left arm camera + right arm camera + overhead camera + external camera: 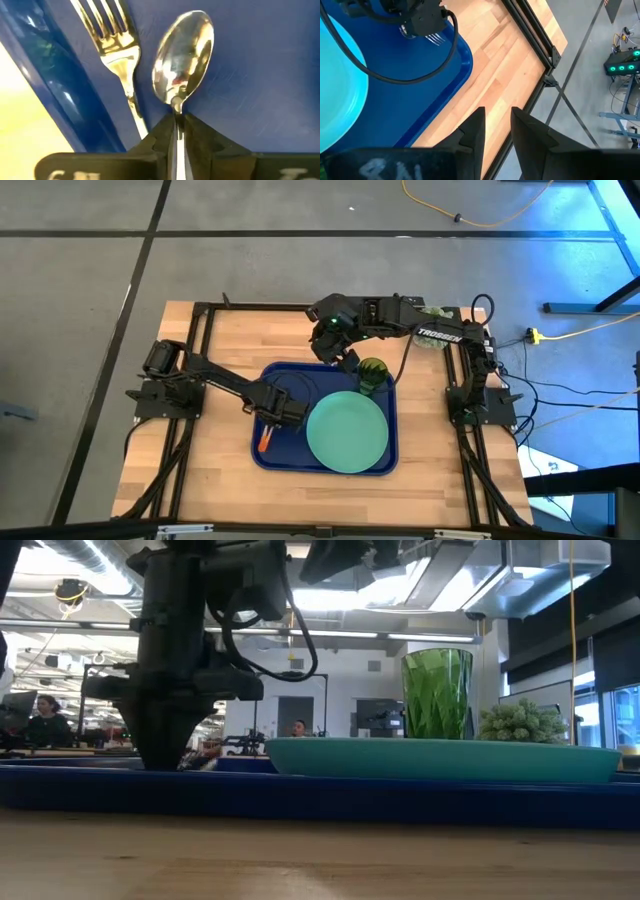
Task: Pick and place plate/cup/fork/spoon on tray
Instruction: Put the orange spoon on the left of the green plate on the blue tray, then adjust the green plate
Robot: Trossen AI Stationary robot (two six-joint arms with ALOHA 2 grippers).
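The dark-blue tray lies mid-table. The mint-green plate rests flat in its right half. The green cup stands upright at the tray's far right, also in the low view. The fork lies on the tray floor by the left rim. My left gripper reaches down into the tray's left half, shut on the spoon beside the fork. An orange handle shows on its near side. My right gripper hovers near the tray's far edge, left of the cup, narrowly open and empty. My left gripper pinches the spoon's silver stem just behind the bowl between its two fingers. The fingers point straight down into the tray. The bowl sticks out past the fingertips, hollow side up, low over the tray floor; whether it touches the floor, I cannot tell.
A spiky pale-green ball plant stands at the table's far right corner, also in the low view. Bare wood lies left of, near and far of the tray. Black frame rails run along the table's sides. People sit in the room behind.
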